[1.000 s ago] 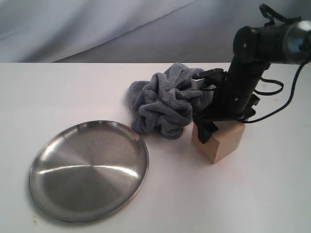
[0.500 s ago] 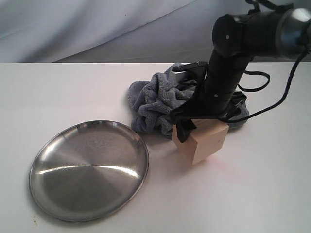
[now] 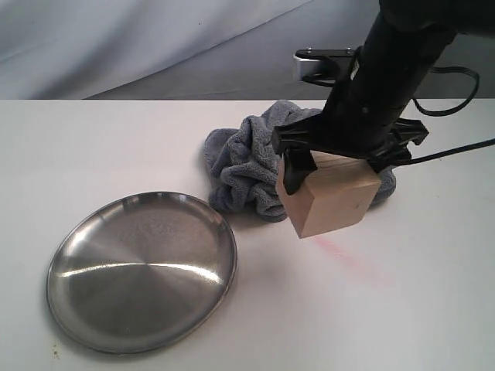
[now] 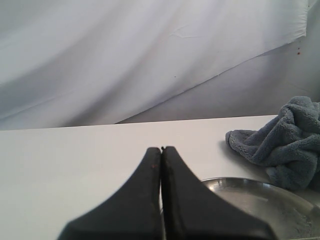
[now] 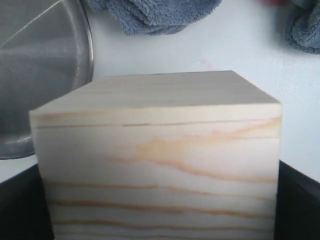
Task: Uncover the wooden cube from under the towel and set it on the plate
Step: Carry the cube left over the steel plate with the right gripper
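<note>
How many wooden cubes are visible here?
1. The wooden cube is clamped in the right gripper, beside the towel and right of the plate in the exterior view. The bunched towel could hide another.

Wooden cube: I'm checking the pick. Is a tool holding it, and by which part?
The right tool grips the wooden cube by two opposite side faces. The left tool holds nothing.

White worktop (image 3: 433, 309), plain matte surface, with a faint pinkish-red smear (image 3: 344, 259) in its right half, well clear of the back edge. Behind the back edge hangs a pale grey-white fabric backdrop (image 3: 155, 46), wrinkled, with one long diagonal fold splitting a lighter part from a darker, shadowed part. Left wrist view: a tiny dark speck (image 4: 174, 76) on that backdrop.
</note>
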